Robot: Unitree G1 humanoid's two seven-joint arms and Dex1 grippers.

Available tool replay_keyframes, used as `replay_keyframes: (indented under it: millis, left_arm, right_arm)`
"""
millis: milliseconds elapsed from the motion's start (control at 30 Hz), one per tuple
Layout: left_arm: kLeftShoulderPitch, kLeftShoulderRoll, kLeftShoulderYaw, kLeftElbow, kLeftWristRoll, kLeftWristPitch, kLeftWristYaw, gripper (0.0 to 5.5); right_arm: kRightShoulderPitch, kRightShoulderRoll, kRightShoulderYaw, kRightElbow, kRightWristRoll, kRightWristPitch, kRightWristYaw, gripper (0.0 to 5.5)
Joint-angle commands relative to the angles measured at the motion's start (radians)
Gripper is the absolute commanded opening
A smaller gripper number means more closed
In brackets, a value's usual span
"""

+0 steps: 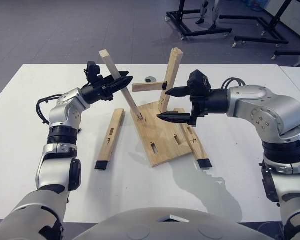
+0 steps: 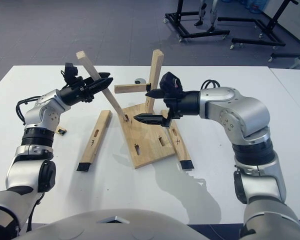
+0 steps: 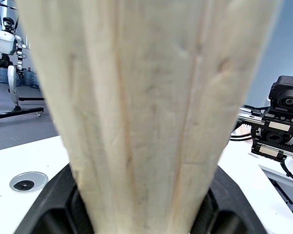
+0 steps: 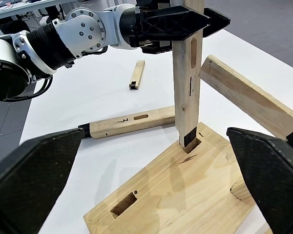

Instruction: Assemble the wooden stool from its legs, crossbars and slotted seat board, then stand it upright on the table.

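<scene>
Smooth white table (image 1: 30, 125), pale slotted seat board (image 1: 160, 142), square-cut wooden legs (image 1: 110, 137)

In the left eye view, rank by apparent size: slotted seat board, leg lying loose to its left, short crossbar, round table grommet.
1. seat board
2. loose leg
3. crossbar, farther back, so possibly foreshortened
4. grommet, clearly smallest

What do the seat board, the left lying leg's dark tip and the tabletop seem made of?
Seat board: pale bare wood, grain visible. Leg tip: matte black cap, perhaps rubber or plastic. Tabletop: smooth matte white, possibly laminate.
</scene>
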Motion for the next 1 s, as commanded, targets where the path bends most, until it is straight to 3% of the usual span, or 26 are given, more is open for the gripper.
replay_keyframes:
  millis: [33,1000]
  left_arm:
    - [-0.032,-0.009,-0.006,0.042,0.018,-0.015,-0.011,2.02]
    - [-0.173,-0.023,-0.030,0.283,0.142,-0.109,-0.073,2.02]
  right_arm:
    - [-0.025,-0.003,0.005,-0.010,0.006,0.011,-0.005,5.40]
    - [0.000,0.019,0.001,-0.038,0.044,0.028,-0.053,5.40]
